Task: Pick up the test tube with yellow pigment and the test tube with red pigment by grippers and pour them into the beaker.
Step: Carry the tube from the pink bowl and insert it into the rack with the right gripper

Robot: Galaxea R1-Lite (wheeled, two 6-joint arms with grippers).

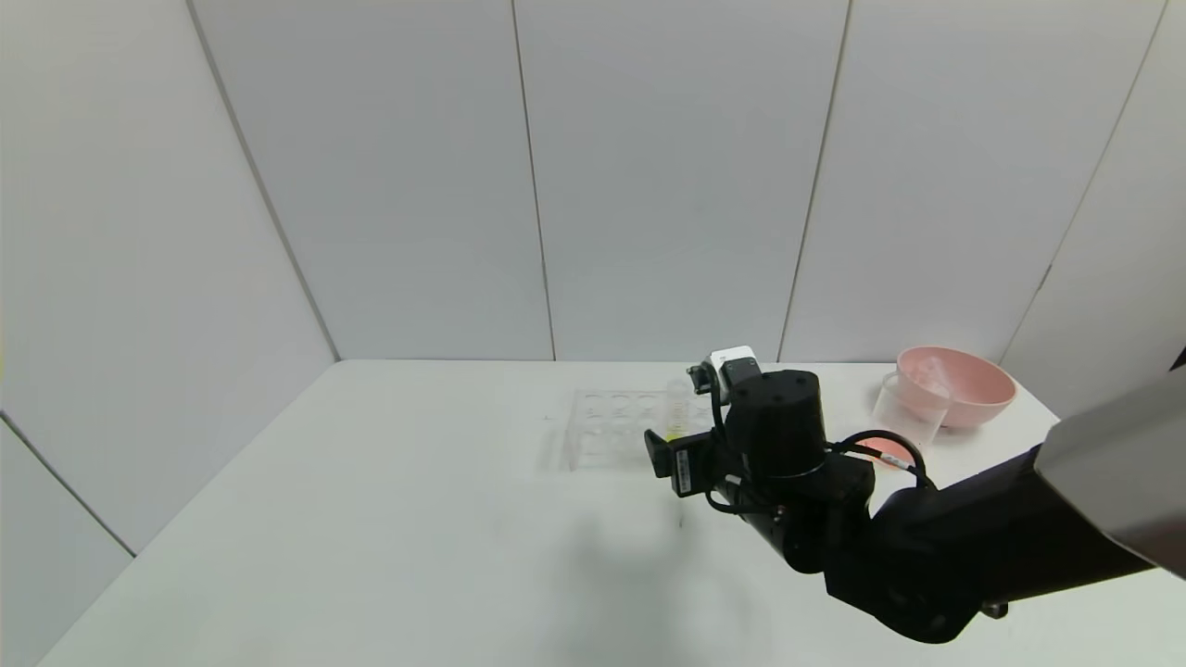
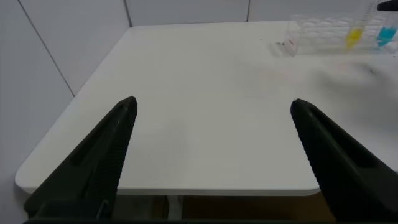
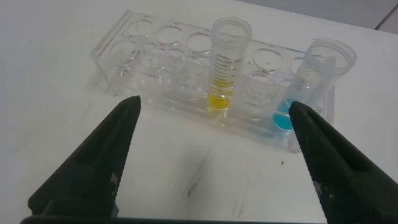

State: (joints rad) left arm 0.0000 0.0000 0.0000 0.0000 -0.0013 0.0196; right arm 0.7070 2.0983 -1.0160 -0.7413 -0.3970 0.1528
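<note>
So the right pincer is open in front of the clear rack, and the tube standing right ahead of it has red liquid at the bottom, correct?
Not quite: the liquid is yellow, not red. The right wrist view shows the right pincer open before the clear rack, facing the test tube with yellow pigment standing upright in it. The other tube in the rack holds blue liquid.

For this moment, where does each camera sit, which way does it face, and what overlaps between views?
Head: high on the torso, facing down at the table; right arm shows.
Left wrist: off the table's edge, looking across it between open jaws.
Right wrist: just above the tube rack, open jaws framing the test tube with yellow pigment.
Shared: rack and yellow tube appear in all three.
</note>
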